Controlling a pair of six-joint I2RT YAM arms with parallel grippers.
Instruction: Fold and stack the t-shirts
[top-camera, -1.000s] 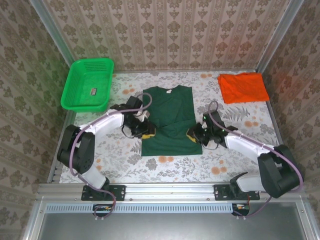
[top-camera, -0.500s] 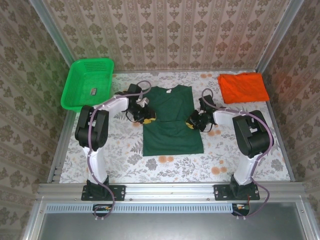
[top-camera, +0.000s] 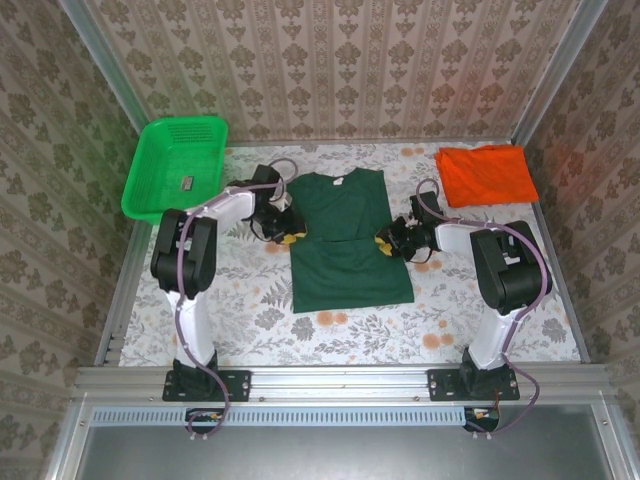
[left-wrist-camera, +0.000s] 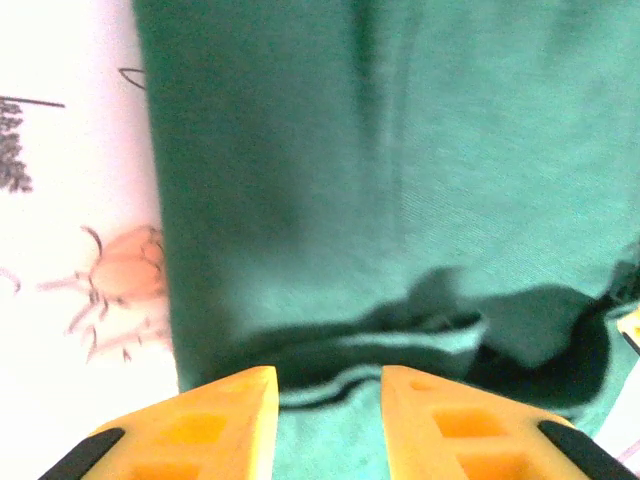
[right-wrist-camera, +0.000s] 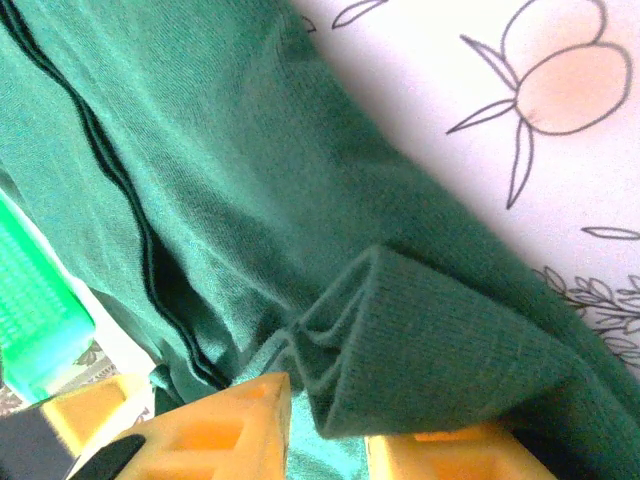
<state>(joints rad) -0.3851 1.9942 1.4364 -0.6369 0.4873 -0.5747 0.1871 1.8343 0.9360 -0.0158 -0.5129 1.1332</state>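
Both arms reach forward, wrists turned inward. We see the right gripper (top-camera: 383, 241) pinching a fold of the central green shirt (top-camera: 346, 262); left gripper (top-camera: 289, 238) astride its edge, grip unclear. Basket (top-camera: 150, 195) holds one small dark object (top-camera: 186, 183).

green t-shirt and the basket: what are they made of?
Green t-shirt: soft knit fabric, probably cotton, matte; fine ribbing and limp folds show in the wrist views. Basket: rigid bright green plastic, slightly glossy, going by its moulded rim and mesh walls.

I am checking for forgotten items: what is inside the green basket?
A small grey object, too small to identify, lies on the floor of the basket. Nothing covers it.
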